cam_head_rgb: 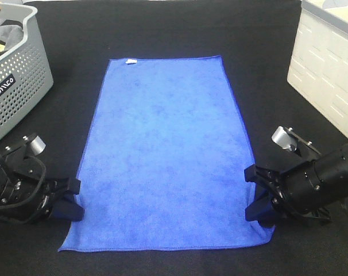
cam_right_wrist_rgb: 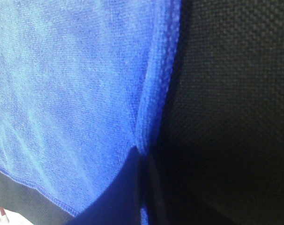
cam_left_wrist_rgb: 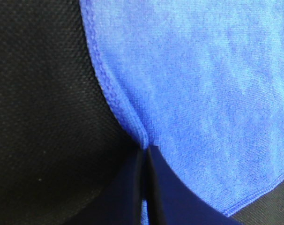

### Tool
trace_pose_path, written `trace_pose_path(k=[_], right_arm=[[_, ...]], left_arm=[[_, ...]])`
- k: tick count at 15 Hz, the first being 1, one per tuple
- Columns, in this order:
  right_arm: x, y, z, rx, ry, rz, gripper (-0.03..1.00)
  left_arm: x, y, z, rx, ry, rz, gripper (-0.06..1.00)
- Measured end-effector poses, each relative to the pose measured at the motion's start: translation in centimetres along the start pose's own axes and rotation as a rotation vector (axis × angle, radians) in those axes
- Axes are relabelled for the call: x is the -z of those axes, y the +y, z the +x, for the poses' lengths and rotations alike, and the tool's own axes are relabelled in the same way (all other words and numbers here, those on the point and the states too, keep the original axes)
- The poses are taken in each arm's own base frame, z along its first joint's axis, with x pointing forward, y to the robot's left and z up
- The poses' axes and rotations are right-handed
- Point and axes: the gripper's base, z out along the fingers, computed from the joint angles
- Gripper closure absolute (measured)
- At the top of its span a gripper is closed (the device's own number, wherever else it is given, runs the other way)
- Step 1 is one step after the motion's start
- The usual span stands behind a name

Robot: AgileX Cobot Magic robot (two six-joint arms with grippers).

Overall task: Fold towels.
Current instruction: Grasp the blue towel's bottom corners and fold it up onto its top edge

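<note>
- Counter (cam_head_rgb: 162, 29): black woven covering, running out of the high view on all sides.
- Blue towel (cam_head_rgb: 168, 155): lies flat and unfolded at the counter's centre. Its long axis runs from the near edge to the far edge, short hems across. Both near corners are in view, just nearer than the grippers.
- White bin (cam_head_rgb: 329, 75): far right, cut off by the frame; contents not visible.
- Grey perforated basket (cam_head_rgb: 19, 75): far left, also cut off; something dark and yellowish inside, hard to make out.
- Right gripper (cam_head_rgb: 259, 198): at the towel's right long edge near the near corner. In the right wrist view its jaws are pressed together on the hem, which puckers into them.
- Left gripper (cam_head_rgb: 70, 198): at the left long edge, opposite. In the left wrist view its jaws are likewise clamped on the hem.
- White label (cam_head_rgb: 130, 61): on the far hem, towards the left corner; any print is unreadable.
</note>
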Motion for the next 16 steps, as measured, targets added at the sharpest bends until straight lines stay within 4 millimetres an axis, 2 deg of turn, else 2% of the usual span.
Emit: trace_pose_path(k=[3, 6, 9, 14, 16], right_arm=[[0.3, 0.2, 0.0, 0.013, -0.005, -0.002, 0.97], [1.9, 0.7, 0.8, 0.034, -0.037, 0.001, 0.97], [3.1, 0.7, 2.9, 0.038, -0.018, 0.002, 0.97], [3.2, 0.0, 6.8, 0.001, 0.102, -0.021, 0.97], [3.1, -0.1, 7.1, 0.007, 0.112, -0.023, 0.97]], left_arm=[[0.1, -0.1, 0.2, -0.01, 0.026, 0.008, 0.94], [1.6, -0.5, 1.3, -0.03, 0.047, -0.008, 0.94], [4.0, -1.0, 2.7, -0.055, 0.068, -0.035, 0.94], [5.9, -1.0, 5.1, -0.064, 0.153, -0.073, 0.94], [6.1, -1.0, 5.4, -0.07, 0.153, -0.075, 0.94]])
